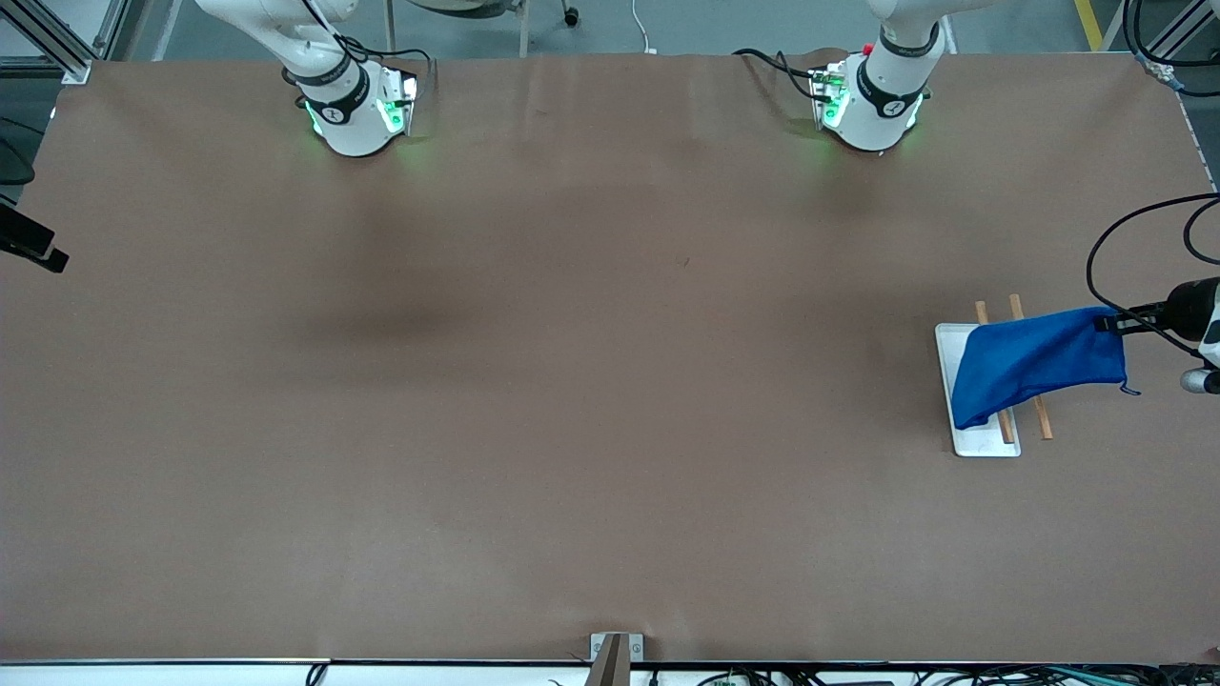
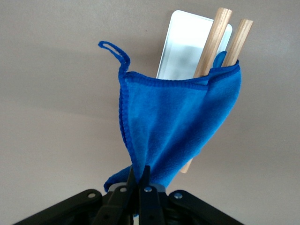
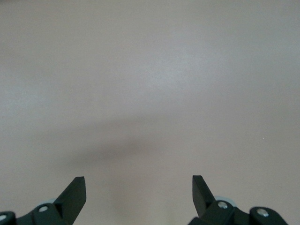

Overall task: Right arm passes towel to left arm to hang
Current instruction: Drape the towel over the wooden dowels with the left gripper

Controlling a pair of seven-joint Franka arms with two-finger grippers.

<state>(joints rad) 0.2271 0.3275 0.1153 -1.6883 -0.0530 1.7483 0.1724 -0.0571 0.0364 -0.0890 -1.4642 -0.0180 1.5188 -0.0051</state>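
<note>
The bright blue towel [image 1: 1039, 357] hangs over the two wooden rods [image 1: 1044, 419] of a small rack with a white base [image 1: 982, 440], near the left arm's end of the table. My left gripper [image 1: 1106, 324] is shut on one end of the towel and holds it over the rack. In the left wrist view the towel [image 2: 178, 122] is pinched between my left gripper's [image 2: 139, 172] fingers, its loop [image 2: 115, 49] sticks out free, and the rods [image 2: 213, 40] and base [image 2: 185, 47] show past it. My right gripper [image 3: 139, 185] is open and empty over bare table, at the left edge of the front view.
The black tip of my right gripper sticks in at the right arm's end of the table. A small metal bracket [image 1: 615, 653] sits at the table edge nearest the front camera. Black cables [image 1: 1134, 219] loop above the left gripper.
</note>
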